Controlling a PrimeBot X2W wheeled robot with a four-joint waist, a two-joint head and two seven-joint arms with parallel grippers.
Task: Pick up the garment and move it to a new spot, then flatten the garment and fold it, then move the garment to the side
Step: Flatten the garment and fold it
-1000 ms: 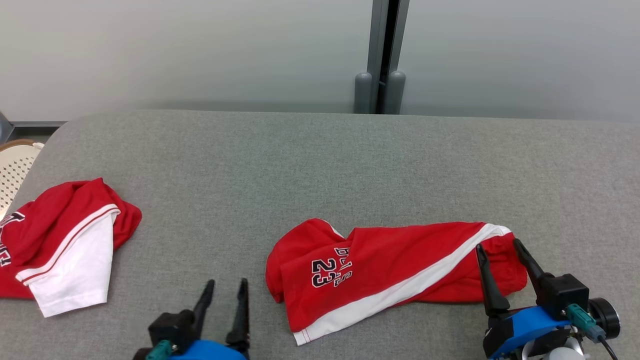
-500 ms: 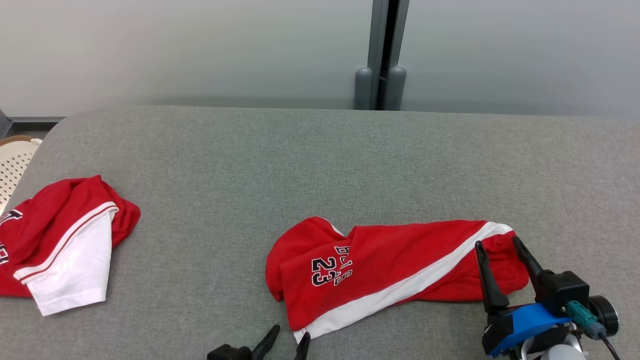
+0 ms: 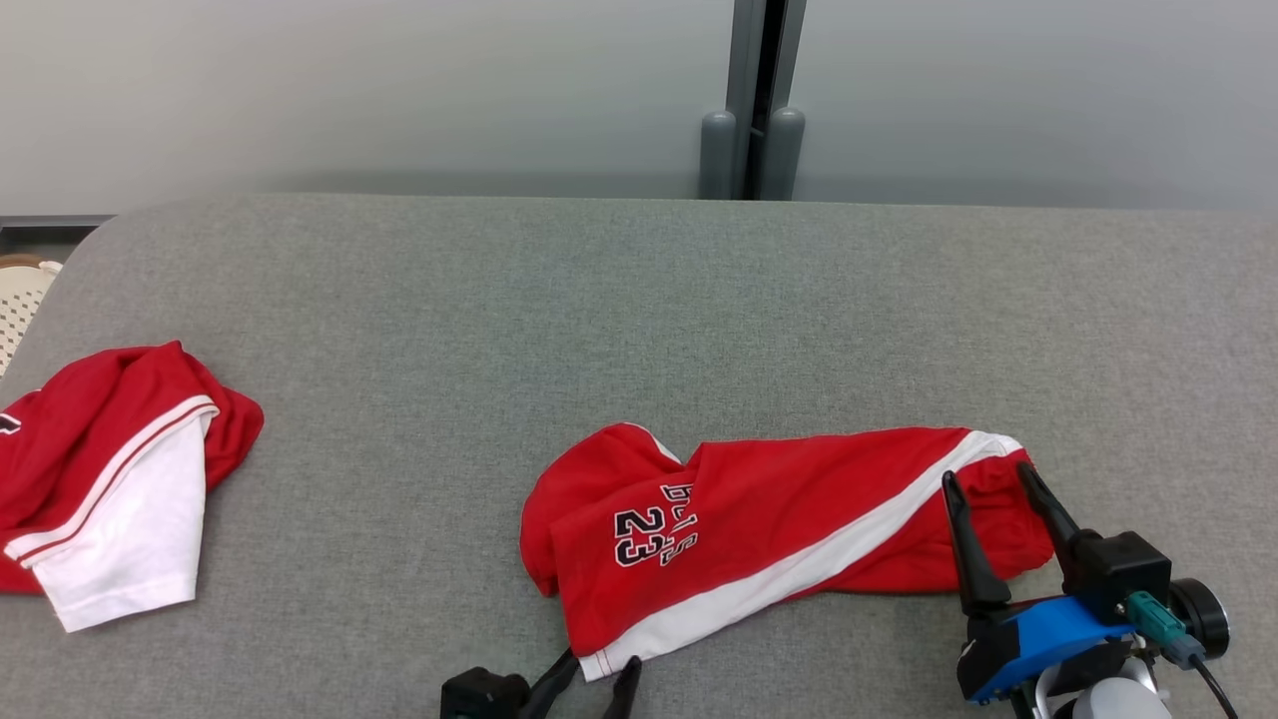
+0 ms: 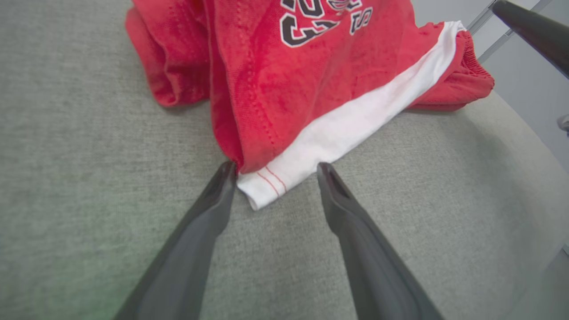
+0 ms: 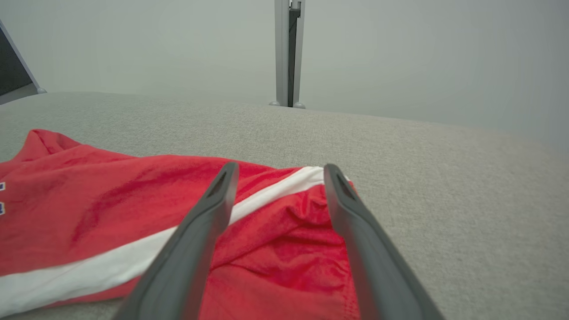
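— Your tools: how do they stand?

— Both are spread wide and neither holds anything. My left tool (image 4: 276,168) is low over the tabletop (image 3: 639,300), one fingertip on each side of the white hem corner of the garment (image 3: 759,529). One tip sits right against the red fold; I cannot tell whether it touches. My right tool (image 3: 986,475) hangs over the bunched red end at the garment's right; the cloth shows between its fingers, unpinched.

— Where does the garment lie?

— Near the front edge of the tabletop, a little right of centre. It is red, crumpled, with a white band running across it and the number 23 facing up.

— Any containers?

— One pale perforated basket (image 3: 20,300), off the tabletop's far left corner. I see only a sliver of it and cannot tell what is in it.

— And the count?

— Two red-and-white garments: this one and a second garment (image 3: 100,469), well apart at the left edge. Two tools, one basket.
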